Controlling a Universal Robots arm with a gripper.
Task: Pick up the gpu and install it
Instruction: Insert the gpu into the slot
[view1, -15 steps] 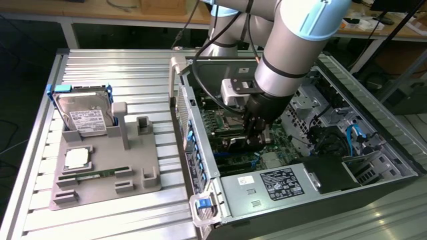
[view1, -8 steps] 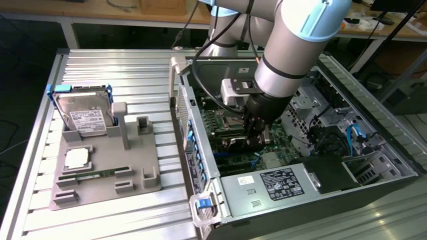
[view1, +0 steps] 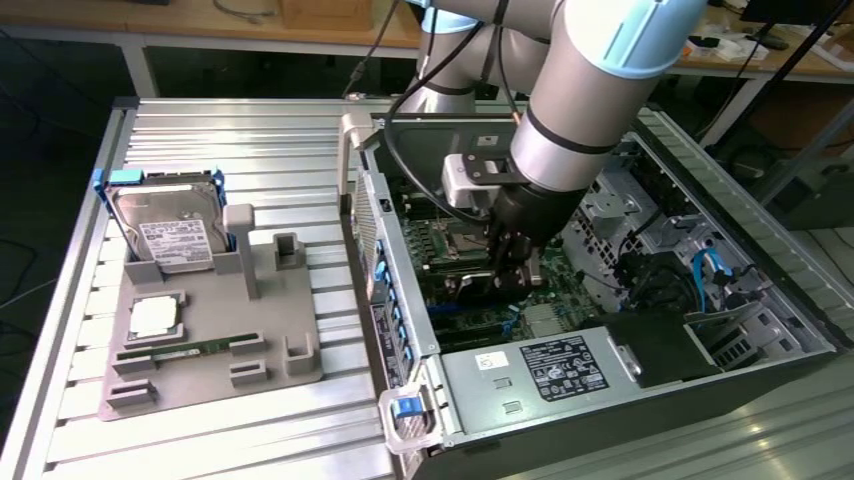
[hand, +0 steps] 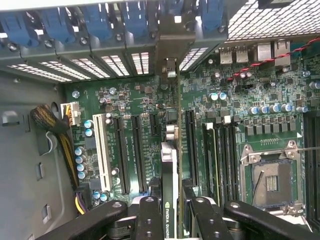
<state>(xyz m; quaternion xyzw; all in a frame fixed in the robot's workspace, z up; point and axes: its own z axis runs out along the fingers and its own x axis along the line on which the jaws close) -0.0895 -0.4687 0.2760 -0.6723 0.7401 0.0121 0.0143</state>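
My gripper (view1: 511, 280) reaches down inside the open computer case (view1: 400, 300), over the green motherboard (hand: 235, 100). It is shut on the gpu (hand: 170, 165), a thin dark card seen edge-on between the two black fingers (hand: 150, 217) in the wrist view, where the gripper (hand: 172, 202) grips its top edge. The card's silver bracket end (hand: 169, 67) points at the rear slot openings under the blue clips (hand: 100, 20). The card hangs in line with a black expansion slot, between the neighbouring slots (hand: 137, 150). Whether its edge sits in the slot is hidden.
On the grey fixture tray (view1: 214, 385) at the exterior view's left stand a silver hard drive (view1: 167, 235), a processor chip (view1: 156, 318) and a green memory stick (view1: 187, 350). Inside the case are the power supply (view1: 561, 365), drive cages (view1: 721, 290), an open processor socket (hand: 272, 182) and a cable bundle (hand: 50, 125).
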